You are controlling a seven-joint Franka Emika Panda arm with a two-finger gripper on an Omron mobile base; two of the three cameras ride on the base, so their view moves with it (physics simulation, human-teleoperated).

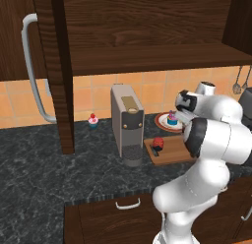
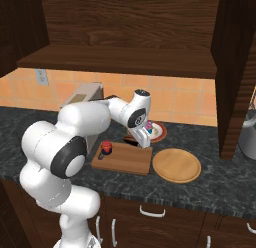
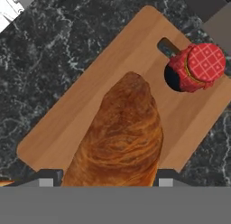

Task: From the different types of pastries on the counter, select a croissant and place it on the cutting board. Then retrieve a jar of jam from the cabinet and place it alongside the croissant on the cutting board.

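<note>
The brown croissant (image 3: 122,133) sits between my fingertips (image 3: 48,178) in the hand view, and my gripper (image 3: 107,179) is shut on it. Under it lies the wooden cutting board (image 3: 72,114). The red jar of jam (image 3: 196,67) stands upright on the board beside its slot handle. In the right base view my gripper (image 2: 145,139) points down, low over the far edge of the cutting board (image 2: 125,159), with the jar of jam (image 2: 106,148) at the board's left end. The open cabinet (image 1: 147,31) hangs above the counter (image 1: 39,169).
A grey coffee machine (image 1: 127,122) stands left of the board. Behind the board, a plate (image 1: 162,124) holds a pink cupcake (image 1: 172,118). A cherry-topped cupcake (image 1: 93,121) sits by the wall. A round wooden plate (image 2: 176,165) lies right of the board.
</note>
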